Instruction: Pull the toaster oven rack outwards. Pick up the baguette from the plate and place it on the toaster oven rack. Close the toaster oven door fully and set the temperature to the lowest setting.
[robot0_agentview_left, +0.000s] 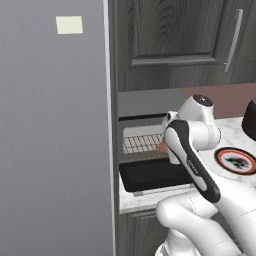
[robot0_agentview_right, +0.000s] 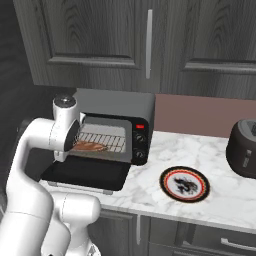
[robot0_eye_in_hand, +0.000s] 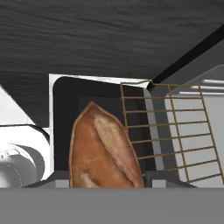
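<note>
So the rack part looks done: the toaster oven rack (robot0_agentview_right: 102, 141) is slid out of the toaster oven (robot0_agentview_right: 117, 125) over the dropped-open toaster oven door (robot0_agentview_right: 85, 173), which lies flat out over the marble surface (robot0_agentview_right: 215, 200). The plate (robot0_agentview_right: 184, 183) is bare now, sitting well off to the right of the oven. The baguette (robot0_eye_in_hand: 105, 151) is up at the rack: in the right base view it shows as an orange-tan streak (robot0_agentview_right: 90, 146) along the rack's front edge, right by the arm's hand. From the hand view the bread rises between the finger tips of the pincer (robot0_eye_in_hand: 107, 181), so I'd say it's clamped on the baguette and hasn't let go, though the tips themselves are mostly cut off at the bottom, so take that as my read. Whether the bread is already resting on the wires or hanging just above them I can't tell. Long axis: in the right base view it runs side to side, roughly parallel to the oven's front; in the hand view its pointed end aims away from the hand, toward the dark door and the rack corner. Still left, I reckon: drop it onto the rack, swing the door fully shut, then turn a knob (robot0_agentview_right: 139, 141) to the lowest temperature. Roughly halfway through, maybe a bit more.
</note>
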